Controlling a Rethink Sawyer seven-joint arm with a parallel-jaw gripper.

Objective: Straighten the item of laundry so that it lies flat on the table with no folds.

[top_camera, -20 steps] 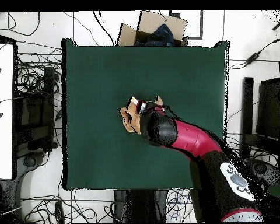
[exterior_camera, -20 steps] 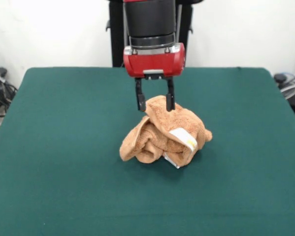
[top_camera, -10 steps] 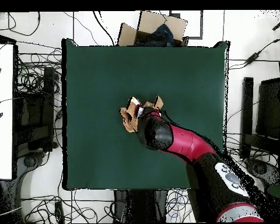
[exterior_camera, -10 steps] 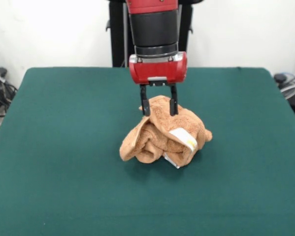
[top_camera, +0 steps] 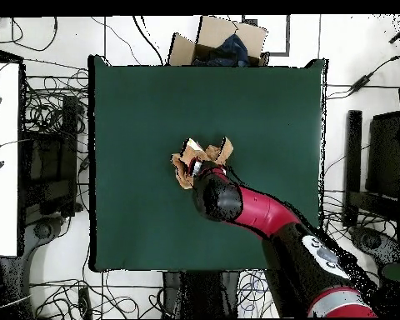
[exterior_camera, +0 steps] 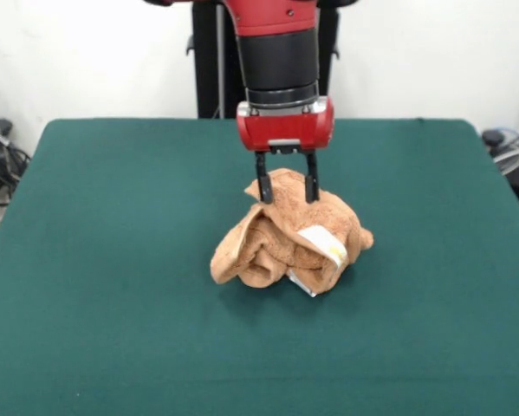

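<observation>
Overhead, the red and black arm (top_camera: 262, 212) reaches in a slant from the base to the towel (top_camera: 202, 158), its thick black wrist covering the towel's near part. From the front, the arm (exterior_camera: 276, 52) comes straight down, a black cylinder above a red block, and the end effector (exterior_camera: 287, 196) points vertically at the towel (exterior_camera: 289, 236). Its two thin black fingers (exterior_camera: 264, 182) are spread apart and straddle the highest ridge of cloth at the back of the heap, one on each side; whether they touch the cloth I cannot tell, and nothing is pinched between them.

The towel is tan-orange terry with a nubbly, looped surface, bunched into a rounded mound of thick rolls and deep creases rather than lying flat. It sits near the middle of the tabletop (exterior_camera: 112, 286), which is a large rectangle covered in dark green, felt-like cloth with a matte, even look. On the towel's front right slope a white rectangular label (exterior_camera: 322, 244) lies tilted, with yellow print along one end; the print is too small to read
</observation>
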